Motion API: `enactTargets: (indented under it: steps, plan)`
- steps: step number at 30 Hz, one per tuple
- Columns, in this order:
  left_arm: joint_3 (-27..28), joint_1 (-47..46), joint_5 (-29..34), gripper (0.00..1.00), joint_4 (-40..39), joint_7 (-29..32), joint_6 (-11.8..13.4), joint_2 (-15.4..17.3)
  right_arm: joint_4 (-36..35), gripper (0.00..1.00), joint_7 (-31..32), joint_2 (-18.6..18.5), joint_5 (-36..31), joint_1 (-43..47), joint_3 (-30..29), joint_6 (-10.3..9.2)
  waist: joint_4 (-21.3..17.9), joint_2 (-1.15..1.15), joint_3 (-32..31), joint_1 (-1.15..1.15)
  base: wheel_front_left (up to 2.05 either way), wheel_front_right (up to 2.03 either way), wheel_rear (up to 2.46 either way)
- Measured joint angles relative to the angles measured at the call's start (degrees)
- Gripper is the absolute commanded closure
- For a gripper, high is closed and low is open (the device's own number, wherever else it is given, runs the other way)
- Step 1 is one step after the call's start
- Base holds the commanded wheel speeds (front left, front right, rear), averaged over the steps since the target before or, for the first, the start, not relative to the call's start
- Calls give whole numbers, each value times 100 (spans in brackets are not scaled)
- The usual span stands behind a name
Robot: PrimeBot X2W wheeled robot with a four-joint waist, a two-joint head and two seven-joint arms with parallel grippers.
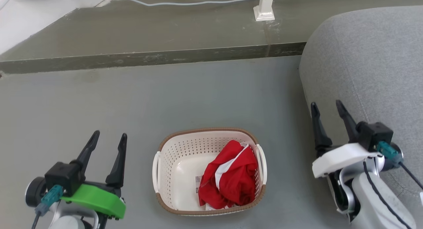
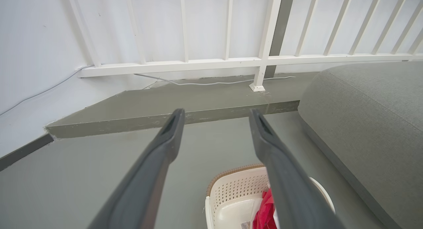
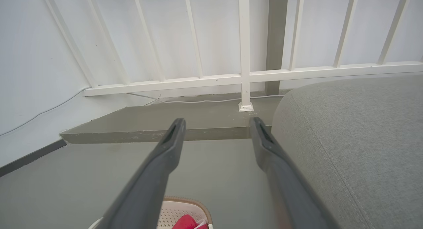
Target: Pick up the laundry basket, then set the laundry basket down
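The laundry basket (image 1: 188,149) stands on the floor (image 1: 165,96) right in front of me, between my two arms and touched by neither. It is cream-white and perforated, with a brown woven-look rim and a white handle on each short side. Inside it a crumpled red garment (image 1: 231,179) with a white band lies heaped against the right-hand side, leaving the left part of the bottom bare. A small label sticker (image 1: 198,182) peeks out from under the cloth on the inner bottom; its print is too small for me to read.

My left gripper (image 1: 110,135) hangs to the left of the basket with its fingers spread wide and nothing between them. My right gripper (image 1: 326,105) is off to the right, close by the grey sofa (image 1: 373,63), likewise spread wide and holding nothing.

The floor is smooth grey-green. Beyond the basket it rises in a low step (image 1: 148,37), where a white railing (image 2: 185,62) stands on a post foot and a pale cable (image 1: 185,3) runs along the foot of the white wall (image 2: 39,40).
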Motion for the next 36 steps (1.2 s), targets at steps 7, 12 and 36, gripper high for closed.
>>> enactTargets:
  steps: [7,12,36]
  plan:
    - [121,300,42,0,-53,0,19,-19,-170,0,2,141,-201,266,-14,0,-53,0,-24,0,0,0,0]
    - [254,391,86,0,-54,2,19,-73,-310,0,60,164,-307,395,-56,0,-75,0,-47,0,0,0,0]
    - [460,701,393,100,99,187,18,-479,-587,100,372,364,-554,850,-175,10,-123,0,-96,0,0,0,0]
